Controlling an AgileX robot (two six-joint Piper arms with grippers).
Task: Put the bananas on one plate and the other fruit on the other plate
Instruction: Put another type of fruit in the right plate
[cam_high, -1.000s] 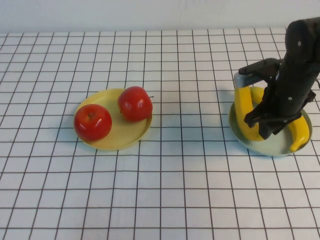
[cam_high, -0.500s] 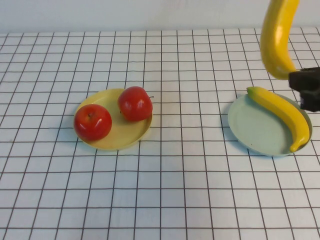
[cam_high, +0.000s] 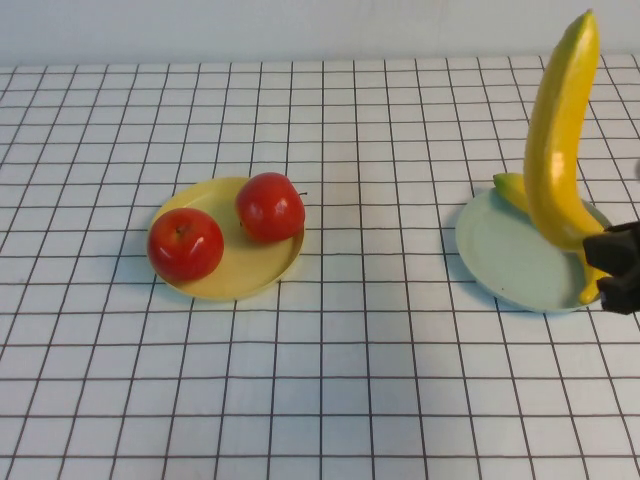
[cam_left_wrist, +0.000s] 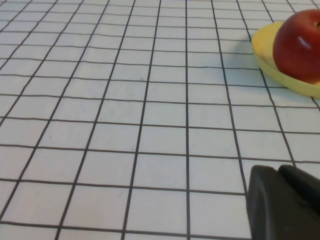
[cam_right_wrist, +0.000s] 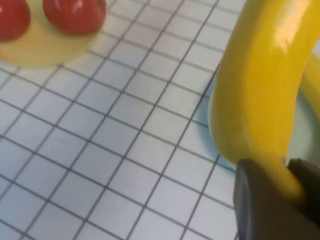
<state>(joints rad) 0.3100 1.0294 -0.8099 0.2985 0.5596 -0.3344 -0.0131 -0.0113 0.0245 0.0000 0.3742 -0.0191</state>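
We see right gripper (cam_high: 618, 268) cut by frame edge; raised banana (cam_high: 558, 140) hides second banana (cam_high: 512, 188) mostly; left gripper (cam_left_wrist: 282, 202) outside the high view.

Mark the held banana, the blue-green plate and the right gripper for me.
held banana (cam_high: 556, 150), high view, mid-body.
blue-green plate (cam_high: 500, 250), high view, bare floor.
right gripper (cam_high: 612, 262), high view, shut on the banana's lower end.
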